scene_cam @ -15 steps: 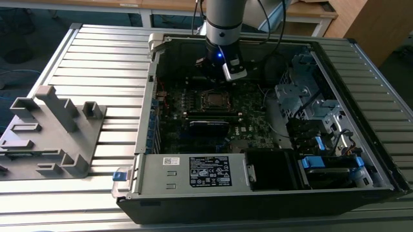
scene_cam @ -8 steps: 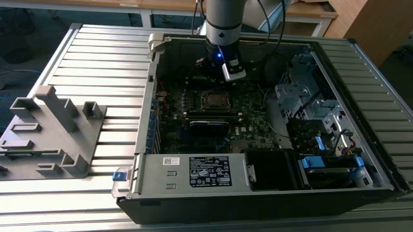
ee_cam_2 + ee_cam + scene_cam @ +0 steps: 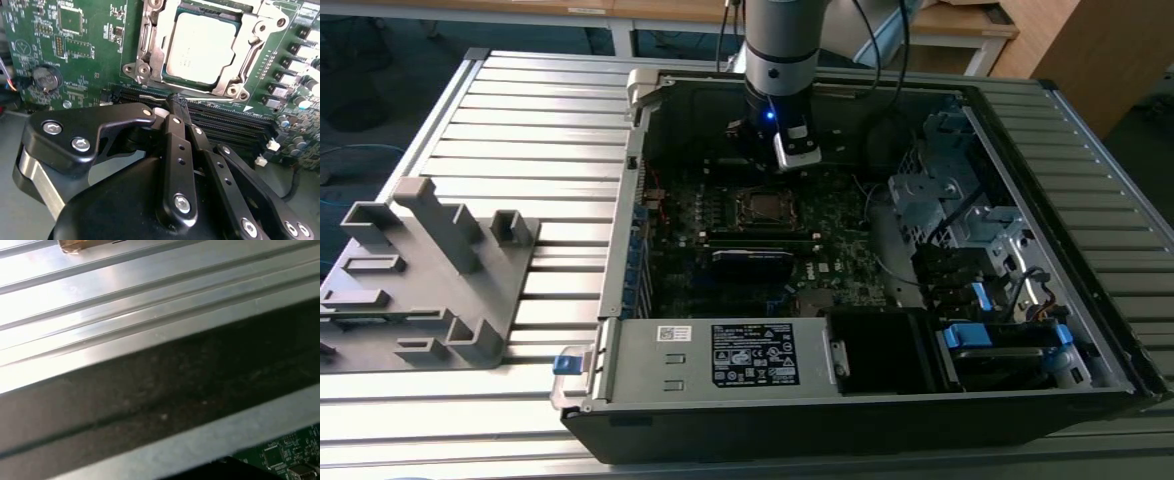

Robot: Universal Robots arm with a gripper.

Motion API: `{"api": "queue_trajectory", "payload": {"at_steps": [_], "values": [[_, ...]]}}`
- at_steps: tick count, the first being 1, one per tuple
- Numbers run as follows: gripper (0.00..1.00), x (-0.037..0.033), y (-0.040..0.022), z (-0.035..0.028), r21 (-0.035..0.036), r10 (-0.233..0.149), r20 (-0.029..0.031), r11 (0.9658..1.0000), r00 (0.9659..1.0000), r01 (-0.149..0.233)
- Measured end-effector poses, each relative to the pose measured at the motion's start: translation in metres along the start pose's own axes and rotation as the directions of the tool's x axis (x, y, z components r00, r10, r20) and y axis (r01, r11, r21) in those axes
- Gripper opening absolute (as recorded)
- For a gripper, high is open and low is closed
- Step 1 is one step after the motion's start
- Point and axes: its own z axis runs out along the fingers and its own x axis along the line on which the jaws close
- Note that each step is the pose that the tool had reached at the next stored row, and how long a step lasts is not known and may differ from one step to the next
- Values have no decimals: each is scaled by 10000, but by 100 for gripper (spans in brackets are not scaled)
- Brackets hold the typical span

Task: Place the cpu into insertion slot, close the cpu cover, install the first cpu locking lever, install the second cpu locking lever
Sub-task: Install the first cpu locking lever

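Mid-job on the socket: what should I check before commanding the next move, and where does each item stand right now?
1. The cpu lies flat in the insertion slot: ok.
2. The cpu cover is down over the cpu's edges: ok.
3. Both locking levers latched: cannot tell.
4. The gripper is empty, jaws shut on nothing: ok.
5. Gripper tips are off the socket, over the black memory slots beside it: ok.
6. Clearance between the tips and the memory slots: cannot tell.
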Motion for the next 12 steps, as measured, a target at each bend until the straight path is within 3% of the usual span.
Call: {"api": "queue_trajectory", "payload": {"at_steps": [6,12], "values": [[11,0,5,15,17,585,73,9983,9983,-586],[11,-7,14,26,33,1140,143,9935,9934,-1141]]}}
